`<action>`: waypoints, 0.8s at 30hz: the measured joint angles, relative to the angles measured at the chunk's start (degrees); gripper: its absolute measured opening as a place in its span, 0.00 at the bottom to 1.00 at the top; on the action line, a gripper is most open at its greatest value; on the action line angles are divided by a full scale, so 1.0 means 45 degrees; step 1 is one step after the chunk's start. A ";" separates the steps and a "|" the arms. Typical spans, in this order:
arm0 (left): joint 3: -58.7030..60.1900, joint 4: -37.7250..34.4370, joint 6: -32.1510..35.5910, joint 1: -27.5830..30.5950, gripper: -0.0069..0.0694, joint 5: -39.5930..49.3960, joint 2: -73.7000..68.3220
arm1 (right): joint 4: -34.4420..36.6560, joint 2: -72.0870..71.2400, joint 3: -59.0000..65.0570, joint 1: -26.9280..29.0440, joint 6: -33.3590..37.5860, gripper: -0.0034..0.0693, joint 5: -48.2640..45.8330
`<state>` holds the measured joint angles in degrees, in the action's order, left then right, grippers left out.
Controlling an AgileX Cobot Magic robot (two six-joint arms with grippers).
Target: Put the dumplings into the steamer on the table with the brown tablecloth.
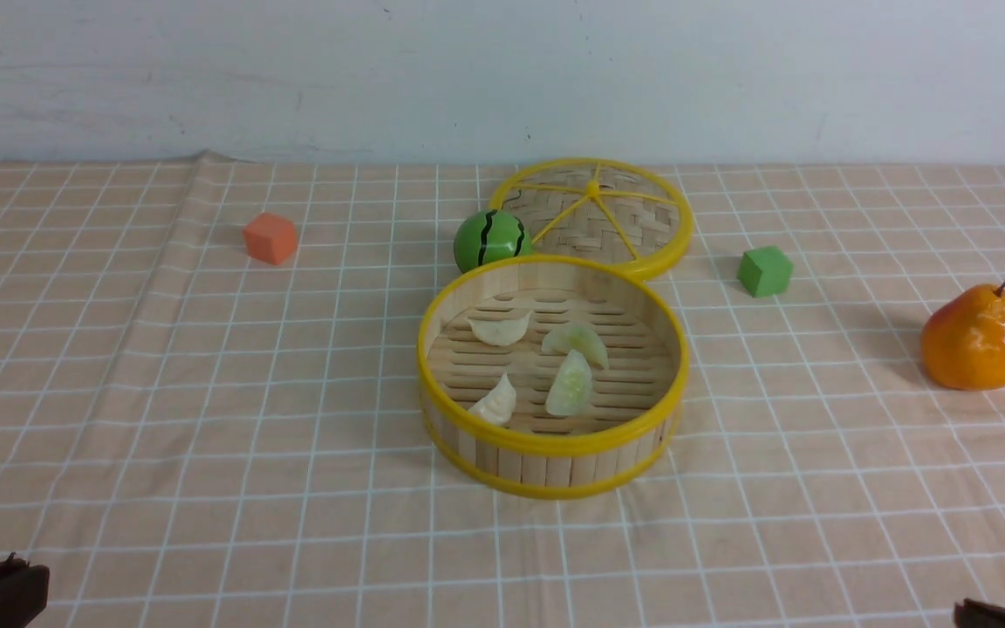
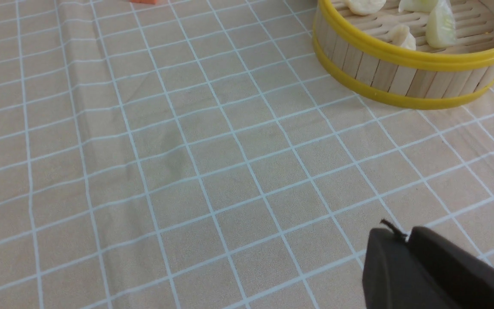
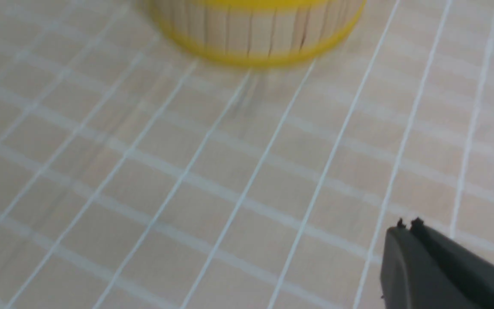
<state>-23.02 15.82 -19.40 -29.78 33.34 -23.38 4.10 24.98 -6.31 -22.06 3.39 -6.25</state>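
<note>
The steamer (image 1: 555, 443) stands mid-table on the brown tablecloth (image 1: 206, 392). Inside it lie the dumplings: two cream-white ones (image 1: 500, 329) (image 1: 495, 403) and two pale green ones (image 1: 577, 342) (image 1: 570, 385). My left gripper (image 1: 10, 563) is raised at the near left corner, well short of the steamer. In the left wrist view it (image 2: 406, 236) is shut on nothing above bare cloth, with the steamer (image 2: 401, 53) beyond it. My right gripper (image 1: 991, 610) barely shows at the near right corner. In the right wrist view it (image 3: 408, 224) is shut and empty, with the steamer wall (image 3: 255, 38) ahead.
The flat woven lid (image 1: 594, 214) lies behind the steamer, with a green striped ball (image 1: 489, 240) beside it. An orange cube (image 1: 270, 237) sits far left and a green cube (image 1: 765, 270) to the right. A pear (image 1: 974, 338) stands at the right edge.
</note>
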 joint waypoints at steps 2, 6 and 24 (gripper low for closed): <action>0.0000 0.0000 0.0000 0.0000 0.15 0.0000 0.0000 | -0.0052 -0.1412 0.1095 0.0535 0.0000 0.03 0.1389; 0.0000 0.0010 0.0000 0.0000 0.15 0.0000 0.0000 | -0.0096 -0.4178 0.1680 0.2110 -0.0010 0.03 0.1087; 0.0000 0.0010 0.0000 0.0000 0.16 0.0000 0.0000 | -0.0230 -0.5678 0.1607 0.4266 -0.0010 0.05 -0.3501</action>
<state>-23.02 15.87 -19.40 -29.78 33.34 -23.38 3.06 -0.57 0.93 -2.86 3.35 -22.01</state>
